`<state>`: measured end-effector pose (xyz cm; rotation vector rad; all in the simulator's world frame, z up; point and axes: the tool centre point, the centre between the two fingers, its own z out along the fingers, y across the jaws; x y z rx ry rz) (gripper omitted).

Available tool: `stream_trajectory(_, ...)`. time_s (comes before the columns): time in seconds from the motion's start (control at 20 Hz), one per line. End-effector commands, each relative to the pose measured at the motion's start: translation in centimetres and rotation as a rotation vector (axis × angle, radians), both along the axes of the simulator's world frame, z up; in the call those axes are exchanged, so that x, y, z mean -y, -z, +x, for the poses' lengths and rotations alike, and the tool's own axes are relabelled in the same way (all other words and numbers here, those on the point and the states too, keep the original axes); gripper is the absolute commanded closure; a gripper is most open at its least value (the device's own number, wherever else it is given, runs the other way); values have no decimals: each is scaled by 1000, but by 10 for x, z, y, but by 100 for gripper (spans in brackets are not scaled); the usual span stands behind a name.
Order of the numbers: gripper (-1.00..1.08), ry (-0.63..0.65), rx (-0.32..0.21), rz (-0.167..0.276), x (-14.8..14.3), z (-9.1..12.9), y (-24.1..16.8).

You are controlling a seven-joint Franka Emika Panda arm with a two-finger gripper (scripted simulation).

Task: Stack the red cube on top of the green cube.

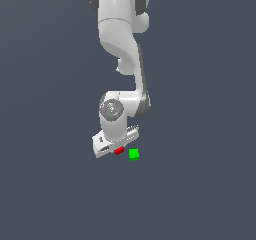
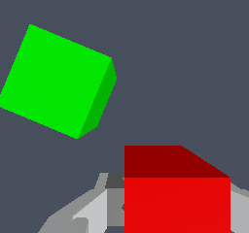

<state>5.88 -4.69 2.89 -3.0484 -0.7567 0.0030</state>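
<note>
Surface: a flat, plain slate-blue ground (image 1: 200, 194) is filling both views edge to edge; no seam, wall or horizon is showing, so floor and room cannot be told apart.

Arm: the white Franka Panda arm (image 1: 122, 44) is reaching down from the top of the exterior view, its grey-faced wrist joint sitting just above the hand.

Gripper: the white gripper (image 1: 116, 148) is hanging low over the ground, tilted, with its wide body running toward the exterior view's left. In the wrist view grey finger parts (image 2: 92, 208) are showing on both sides of the red cube, close against its sides; the gripper is pinching the red cube.

Green cube: the green cube (image 1: 134, 154) is lying on the ground just beside the gripper, on the exterior view's right of it. In the wrist view the green cube (image 2: 56, 81) is appearing rotated against the red cube's edges and apart from it, with bare ground between them.

Red cube: the red cube (image 1: 119, 150) is sitting at the gripper's tip, partly hidden by the hand, near the green cube but not touching it. In the wrist view the red cube (image 2: 177, 198) is looming large between the fingers. Whether it is resting on the ground or lifted clear cannot be told.
</note>
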Motion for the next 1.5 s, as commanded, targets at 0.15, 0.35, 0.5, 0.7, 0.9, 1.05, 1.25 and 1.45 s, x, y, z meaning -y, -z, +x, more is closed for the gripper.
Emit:
stream_trajectory(0.15,108,0,2,0,0,0,-30)
stream_trajectory(0.35,108,0,2,0,0,0,-59)
stream_trajectory(0.5,108,0,2,0,0,0,-76)
stream_trajectory(0.7,108,0,2,0,0,0,-89)
stream_trajectory(0.9,108,0,3,0,0,1,-90)
stream_trajectory(1.05,108,0,3,0,-3,2,-87)
stream_trajectory(1.25,108,0,3,0,-16,6,-77)
stream_trajectory(1.45,108,0,3,0,-38,13,-61)
